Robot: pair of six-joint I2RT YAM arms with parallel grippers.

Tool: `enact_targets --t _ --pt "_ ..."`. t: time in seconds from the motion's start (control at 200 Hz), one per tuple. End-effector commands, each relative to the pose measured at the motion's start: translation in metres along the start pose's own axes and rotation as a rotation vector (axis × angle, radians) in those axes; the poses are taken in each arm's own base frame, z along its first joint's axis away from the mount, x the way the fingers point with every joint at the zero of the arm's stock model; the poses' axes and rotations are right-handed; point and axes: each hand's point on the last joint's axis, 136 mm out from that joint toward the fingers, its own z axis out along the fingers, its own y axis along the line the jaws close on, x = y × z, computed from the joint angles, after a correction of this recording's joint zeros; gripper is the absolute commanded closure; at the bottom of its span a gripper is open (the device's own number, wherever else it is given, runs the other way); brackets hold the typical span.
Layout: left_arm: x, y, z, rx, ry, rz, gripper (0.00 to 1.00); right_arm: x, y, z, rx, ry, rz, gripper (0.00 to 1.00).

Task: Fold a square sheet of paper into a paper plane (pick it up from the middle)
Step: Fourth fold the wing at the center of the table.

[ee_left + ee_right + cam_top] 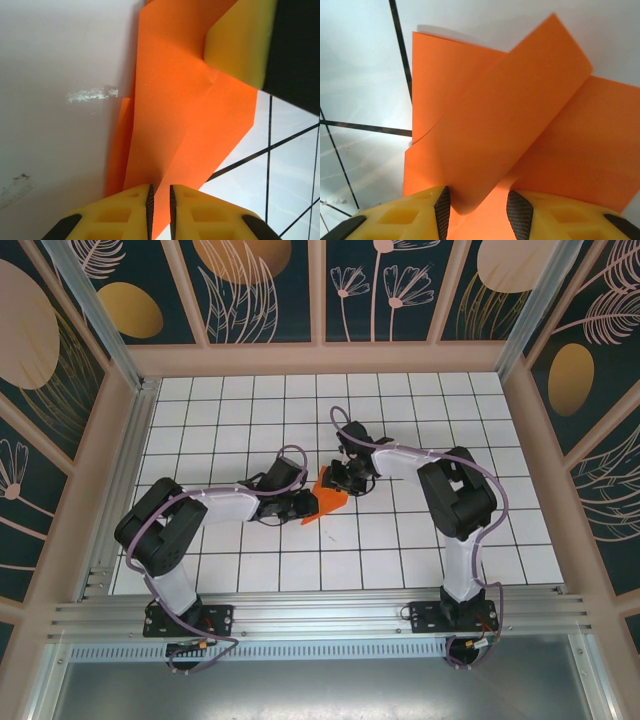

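White gridded tabletop (230, 570) inside a patterned enclosure; both arms reached in from the near edge and met about the middle of it. Left arm (200, 510) lay low across the tiles, the right arm (455, 490) bent over from the other side. Between them sat the orange paper (325, 502), partly folded, a pointed corner aimed toward the near edge, its layers lifted off the surface. Left gripper (160, 200): fingers drawn nearly together with an edge of the paper running through the thin slot between them, but opening, not clamped on the sheet. From the left wrist view one yellow pad (240, 40) of the other claw lay against the sheet's far part, a small crease beside it. Right gripper (477, 210): fingers stood somewhat apart, a turned-over flap of the paper lying in the gap and reaching both pads; I could not tell if it was truly pinched.
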Motion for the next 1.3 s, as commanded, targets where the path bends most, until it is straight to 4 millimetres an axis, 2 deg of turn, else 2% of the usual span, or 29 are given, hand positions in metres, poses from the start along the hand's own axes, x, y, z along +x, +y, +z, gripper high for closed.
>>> enact_targets --t 0.0,0.15,0.25,0.731,0.891,0.916,1.011,1.136,1.296 --pt "-0.018 -0.023 -0.021 0.054 -0.074 -0.007 0.80 0.038 -0.121 0.036 0.459 0.094 0.079 0.58" --pt "-0.029 -0.025 -0.038 0.037 -0.142 -0.019 0.80 0.042 -0.123 0.040 0.483 0.103 0.086 0.58" --pt "-0.029 -0.026 -0.041 0.037 -0.147 -0.023 0.79 0.042 -0.125 0.040 0.492 0.104 0.094 0.58" --pt "0.003 -0.027 -0.007 0.064 -0.026 0.019 0.78 0.048 -0.129 0.045 0.516 0.123 0.147 0.59" --pt "0.010 -0.018 -0.003 0.024 -0.003 0.025 0.80 0.050 -0.132 0.046 0.527 0.129 0.154 0.59" --pt "0.015 -0.009 0.004 0.002 0.021 0.016 0.80 0.051 -0.132 0.046 0.530 0.131 0.154 0.59" --pt "0.023 -0.001 0.007 -0.026 0.053 0.017 0.81 0.053 -0.135 0.047 0.546 0.136 0.160 0.60" --pt "0.023 0.010 0.005 -0.086 0.049 0.025 0.81 0.056 -0.141 0.048 0.568 0.149 0.172 0.60" --pt "0.021 0.013 0.002 -0.111 0.036 0.022 0.82 0.056 -0.150 0.047 0.614 0.144 0.177 0.61"
